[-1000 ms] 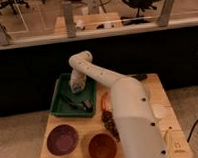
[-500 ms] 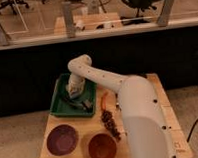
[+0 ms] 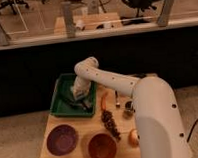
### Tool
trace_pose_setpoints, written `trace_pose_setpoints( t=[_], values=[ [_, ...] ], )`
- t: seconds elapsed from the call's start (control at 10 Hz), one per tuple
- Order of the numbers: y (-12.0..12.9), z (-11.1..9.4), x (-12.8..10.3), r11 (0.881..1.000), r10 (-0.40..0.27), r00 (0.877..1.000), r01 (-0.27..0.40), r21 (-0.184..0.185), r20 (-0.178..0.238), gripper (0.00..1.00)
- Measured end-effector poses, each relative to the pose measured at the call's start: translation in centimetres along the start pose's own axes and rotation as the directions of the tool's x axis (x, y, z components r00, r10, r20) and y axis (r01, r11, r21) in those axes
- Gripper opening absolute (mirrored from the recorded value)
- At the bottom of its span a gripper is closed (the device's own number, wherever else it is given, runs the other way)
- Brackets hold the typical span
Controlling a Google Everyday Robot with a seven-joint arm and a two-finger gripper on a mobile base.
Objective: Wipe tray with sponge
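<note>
The green rectangular tray (image 3: 61, 103) lies at the back left of the wooden table. My white arm reaches from the lower right over the table, and its gripper (image 3: 79, 98) points down into the tray, low over its right half. Something pale sits under the gripper, against the tray floor, but I cannot make out whether it is the sponge. The gripper body hides the fingers.
A round purple bowl (image 3: 62, 139) and an orange-brown bowl (image 3: 102, 147) stand at the front of the table (image 3: 51, 153). A dark bunch of grapes (image 3: 110, 121), an orange carrot (image 3: 103, 100), a small dark cup (image 3: 128, 109) and a yellowish round item (image 3: 132, 137) lie to the right of the tray.
The gripper has shifted slightly within the tray, from nearer the back towards the middle-right and front of the tray. The tray and bowls have not moved.
</note>
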Motion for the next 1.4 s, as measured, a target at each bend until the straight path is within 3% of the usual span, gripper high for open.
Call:
trace_pose_setpoints(
  t=[0.3,0.7,1.0,1.4],
  values=[
    [2.7,-0.1,0.2,0.998,0.058,0.998,-0.058,-0.028,-0.009,0.00],
    [4.1,0.4,3.5,0.993,0.103,0.994,-0.104,-0.060,-0.018,0.00],
    [2.3,1.1,5.6,0.994,0.083,0.997,-0.083,-0.074,-0.006,0.00],
    [-2.6,2.1,5.1,1.000,-0.003,1.000,0.004,-0.029,0.021,0.00]
  ],
)
